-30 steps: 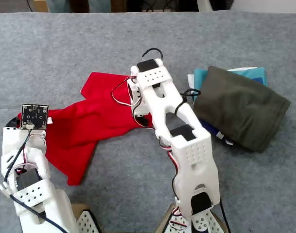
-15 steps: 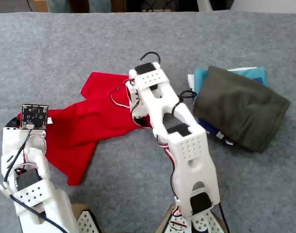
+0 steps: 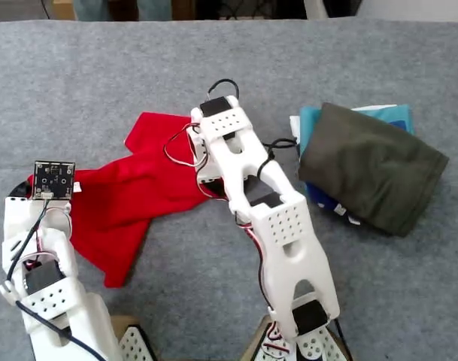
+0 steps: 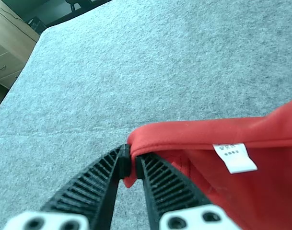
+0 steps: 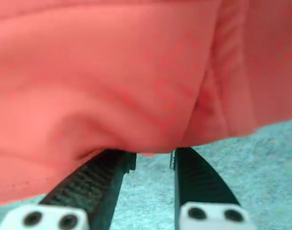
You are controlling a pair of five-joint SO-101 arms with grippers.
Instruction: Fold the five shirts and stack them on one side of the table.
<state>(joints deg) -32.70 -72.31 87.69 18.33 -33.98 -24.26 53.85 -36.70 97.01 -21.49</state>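
Two arms worked one grey felt counter [image 3: 101,68].

Left side, near: left arm [image 3: 40,256] stood at the near-left corner, with its wrist camera board [image 3: 54,180] over the left tip of the red shirt [image 3: 138,188]. Left gripper [image 4: 131,163] was pressed together on the shirt's folded hem, pinching it. A white label [image 4: 234,157] hung from the hem just beside the pinch.

Centre: the red shirt lay crumpled and unfolded left of centre. One lobe ran toward the far side and another trailed toward the near edge. Right arm [image 3: 266,210] reached from the near centre out over the shirt's right part. Right gripper [image 5: 153,160] was at the cloth's edge, its jaws spread a little with a strip of counter visible between them. Red cloth bulged over the tips; whether any of it sat between the jaws could not be told.

Right side: folded stack, apart from the red shirt. An olive shirt [image 3: 371,165] was on top. A teal shirt [image 3: 310,119] showed at its far-left corner, and a dark blue edge [image 3: 326,199] showed at its near-left side.
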